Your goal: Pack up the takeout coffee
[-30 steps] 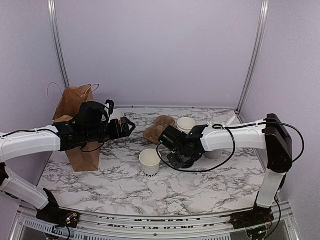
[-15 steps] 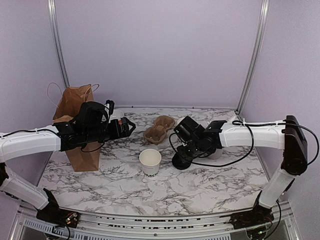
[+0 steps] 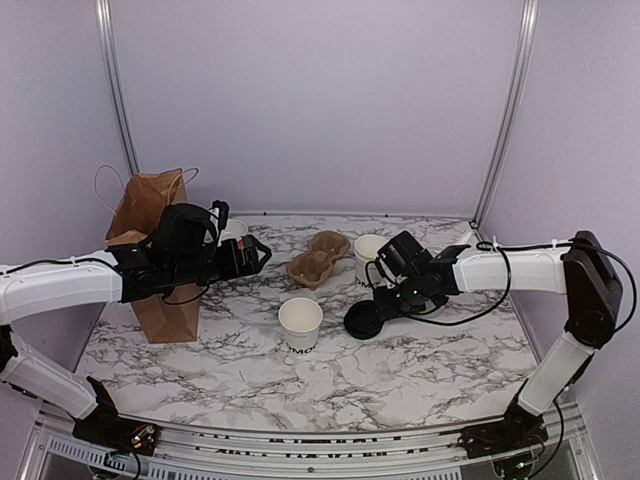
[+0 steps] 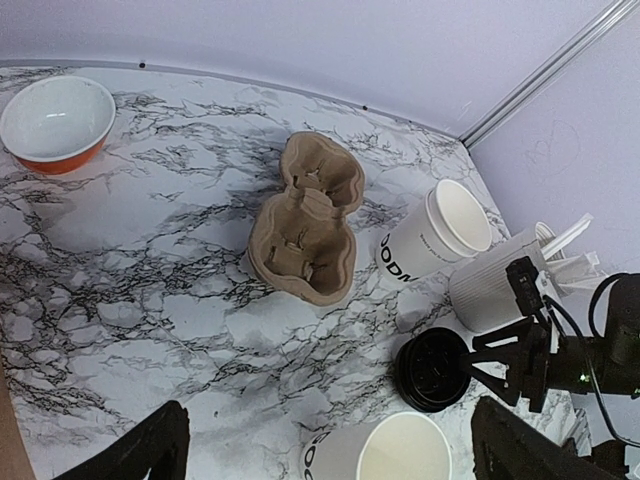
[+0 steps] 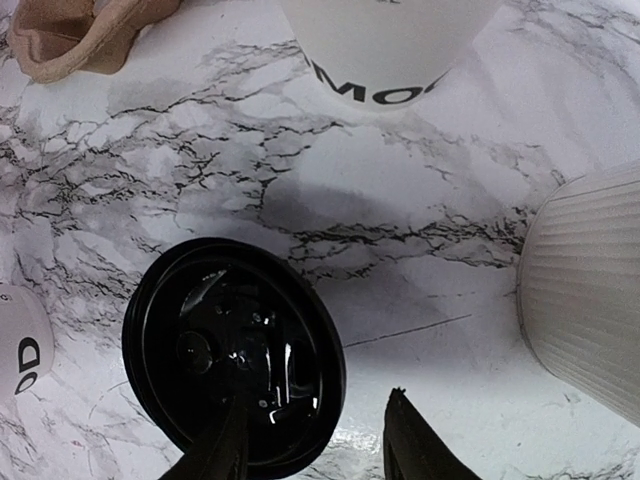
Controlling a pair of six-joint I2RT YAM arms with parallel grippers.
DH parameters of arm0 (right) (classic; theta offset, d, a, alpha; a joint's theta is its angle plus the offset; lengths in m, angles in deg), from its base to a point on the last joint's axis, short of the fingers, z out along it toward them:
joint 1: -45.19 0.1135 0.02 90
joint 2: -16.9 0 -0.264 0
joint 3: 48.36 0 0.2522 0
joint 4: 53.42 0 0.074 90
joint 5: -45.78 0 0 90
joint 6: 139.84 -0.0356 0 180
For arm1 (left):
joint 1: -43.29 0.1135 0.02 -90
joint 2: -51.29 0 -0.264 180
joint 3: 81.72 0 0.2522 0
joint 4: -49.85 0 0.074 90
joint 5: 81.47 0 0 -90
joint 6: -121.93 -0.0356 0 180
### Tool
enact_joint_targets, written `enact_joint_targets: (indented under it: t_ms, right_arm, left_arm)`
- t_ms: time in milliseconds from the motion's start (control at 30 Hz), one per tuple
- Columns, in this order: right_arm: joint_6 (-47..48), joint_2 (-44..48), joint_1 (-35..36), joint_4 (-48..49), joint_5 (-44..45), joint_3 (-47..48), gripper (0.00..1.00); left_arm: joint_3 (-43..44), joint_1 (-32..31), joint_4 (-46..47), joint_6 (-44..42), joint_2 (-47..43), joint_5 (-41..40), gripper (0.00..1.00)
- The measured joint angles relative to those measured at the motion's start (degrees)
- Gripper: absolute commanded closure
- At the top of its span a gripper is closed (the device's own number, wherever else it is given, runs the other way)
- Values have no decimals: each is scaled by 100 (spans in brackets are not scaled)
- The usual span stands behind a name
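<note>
Currently the round black plastic lid [image 5: 235,370] lies flat on the marble table [image 3: 430,375], near the small white paper cup [image 3: 300,322]. Right gripper [image 5: 318,400]: fingers apart, straddling the lid's rim. Left gripper [image 3: 258,256]: fingers apart, empty. Advice: pinch the rim squarely and lift level.

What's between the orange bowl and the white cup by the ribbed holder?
A brown cardboard cup carrier lies between the orange bowl and that white cup; the left wrist view shows it.
</note>
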Motion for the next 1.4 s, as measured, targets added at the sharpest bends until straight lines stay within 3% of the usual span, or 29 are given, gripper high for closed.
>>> enact_joint_targets:
  t_ms: [333, 633, 767, 1400]
  right_arm:
    - [-46, -385, -87, 365, -181, -4, 61]
    - [-66, -463, -103, 428, -170, -4, 88]
    - [-61, -463, -103, 417, -155, 13, 95]
    - [26, 258, -105, 160, -315, 785, 96]
  left_arm:
    - [0, 0, 0, 0, 0, -11, 1]
    - [0, 0, -2, -2, 0, -20, 1]
    - [0, 0, -2, -4, 0, -20, 1]
    - [105, 2, 11, -72, -111, 236, 1]
